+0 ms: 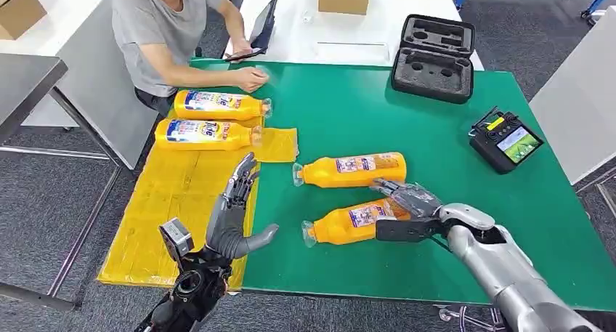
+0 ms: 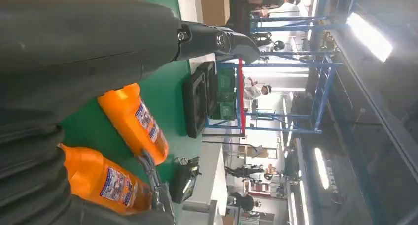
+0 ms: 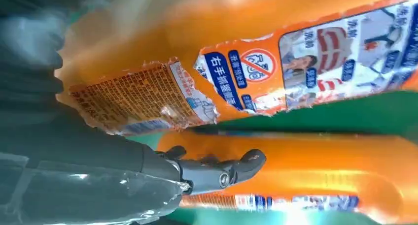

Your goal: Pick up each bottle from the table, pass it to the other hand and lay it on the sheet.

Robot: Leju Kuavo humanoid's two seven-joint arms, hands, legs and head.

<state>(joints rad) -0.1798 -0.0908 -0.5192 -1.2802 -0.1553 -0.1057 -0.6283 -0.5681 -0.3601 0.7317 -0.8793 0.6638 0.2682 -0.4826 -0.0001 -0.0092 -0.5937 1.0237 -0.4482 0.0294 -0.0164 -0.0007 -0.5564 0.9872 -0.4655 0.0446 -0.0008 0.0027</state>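
Two orange bottles lie on the green table (image 1: 407,114): a far one (image 1: 352,170) and a near one (image 1: 349,223). My right hand (image 1: 408,205) lies over the base end of the near bottle (image 3: 296,48), fingers stretched across its top, and the bottle rests on the table. The far bottle (image 3: 315,161) lies just beyond the fingers. Two more bottles (image 1: 218,104) (image 1: 205,134) lie on the yellow sheet (image 1: 174,201). My left hand (image 1: 234,208) stands upright and open over the sheet's right edge, holding nothing. The left wrist view shows both table bottles (image 2: 133,121) (image 2: 106,178).
A person (image 1: 160,27) sits at the table's far left, one hand (image 1: 252,78) resting on the green top near the sheet. A black foam case (image 1: 434,57) stands at the back. A controller with a screen (image 1: 505,139) lies at the right.
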